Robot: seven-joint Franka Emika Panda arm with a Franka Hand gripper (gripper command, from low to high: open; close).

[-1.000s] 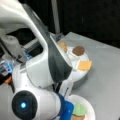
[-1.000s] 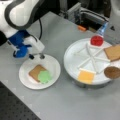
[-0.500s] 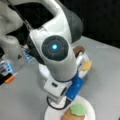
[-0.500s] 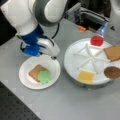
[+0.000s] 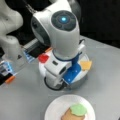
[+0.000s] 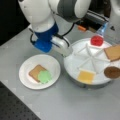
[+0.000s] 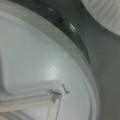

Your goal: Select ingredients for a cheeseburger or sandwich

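Swinging over from the paper plate (image 6: 26, 75), the arm now hangs above the divided tray (image 6: 75, 72). Bread (image 6: 36, 72) with lettuce (image 6: 45, 76) sits plated; tomato (image 6: 97, 40), cheese (image 6: 85, 76), patty (image 6: 112, 72) remain. Wrist view: tray with dividers, table, paper plate's edge; tool state, cannot tell.

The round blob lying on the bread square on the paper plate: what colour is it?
Green; the round blob shows best in a front view.
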